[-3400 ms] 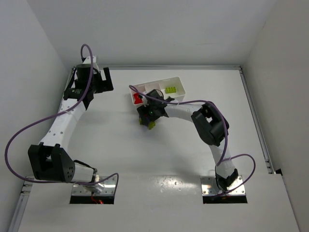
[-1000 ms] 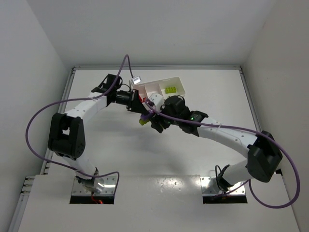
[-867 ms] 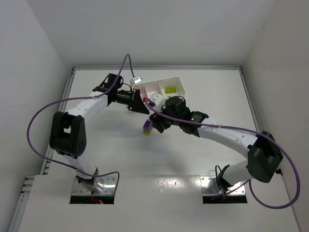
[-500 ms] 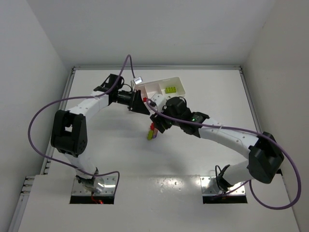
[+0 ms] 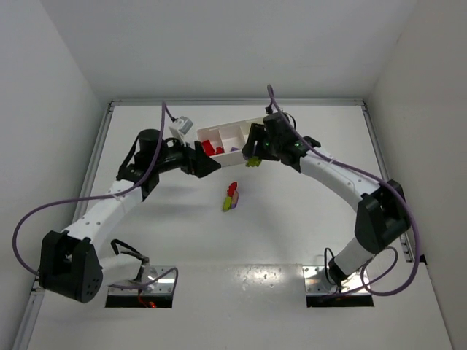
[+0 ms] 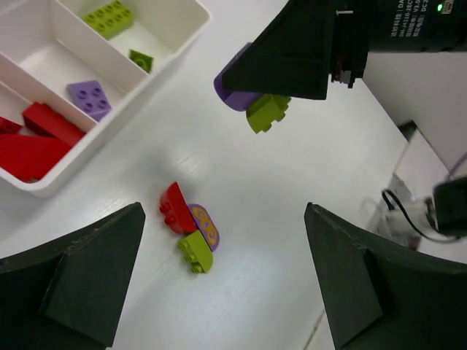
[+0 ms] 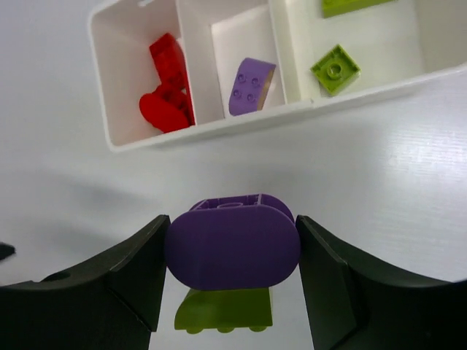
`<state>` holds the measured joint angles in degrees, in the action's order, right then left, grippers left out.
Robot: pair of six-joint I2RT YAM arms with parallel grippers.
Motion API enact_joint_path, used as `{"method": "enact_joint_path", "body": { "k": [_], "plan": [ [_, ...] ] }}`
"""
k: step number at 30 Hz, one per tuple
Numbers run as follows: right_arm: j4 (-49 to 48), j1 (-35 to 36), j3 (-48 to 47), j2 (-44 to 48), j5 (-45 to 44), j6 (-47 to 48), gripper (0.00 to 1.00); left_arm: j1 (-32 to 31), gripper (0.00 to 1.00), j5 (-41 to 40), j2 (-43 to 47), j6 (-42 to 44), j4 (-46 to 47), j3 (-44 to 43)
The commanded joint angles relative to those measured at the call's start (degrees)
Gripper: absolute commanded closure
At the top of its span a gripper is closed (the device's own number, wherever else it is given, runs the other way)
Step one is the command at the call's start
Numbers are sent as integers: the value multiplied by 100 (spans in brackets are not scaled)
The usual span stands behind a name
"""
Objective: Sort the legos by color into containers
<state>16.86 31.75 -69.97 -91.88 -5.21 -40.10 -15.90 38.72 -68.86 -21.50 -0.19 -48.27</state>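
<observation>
Clamping a rounded purple brick [image 6: 237, 95] between its fingers, the right gripper [image 7: 232, 255] hung over the white table [image 5: 292, 219] just on the near side of the white tray [image 6: 157, 69]. A lime green brick [image 6: 267, 113] was stuck to the underside of that purple piece.

The left gripper [image 6: 224, 219] had its jaws spread wide with nothing between them, and it sat close to the tray's left end.

The tray lay at the far middle of the table, set a little askew.
- The left compartment held a few red bricks [image 7: 166, 84] piled together.
- The middle compartment held a single purple block [image 7: 250, 86].
- The right compartment held a small green square plate [image 7: 335, 69] and a longer green block [image 6: 108, 17], which lay apart from each other.

On the bare table, nearer than the tray and between the two arms, lay a clump of three pieces touching one another. These were a red piece [image 6: 175, 208], a purple oval piece [image 6: 204, 224] and a lime green piece [image 6: 195, 253]. The clump lay apart from both grippers and outside the tray.
</observation>
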Motion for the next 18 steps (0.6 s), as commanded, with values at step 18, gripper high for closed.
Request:
{"method": "enact_joint_path", "body": {
  "k": [18],
  "plan": [
    [1171,95,-2020,-841,-639,-3628,100,-827,9,-1930,-532,-2244,1952,-209]
  ]
}}
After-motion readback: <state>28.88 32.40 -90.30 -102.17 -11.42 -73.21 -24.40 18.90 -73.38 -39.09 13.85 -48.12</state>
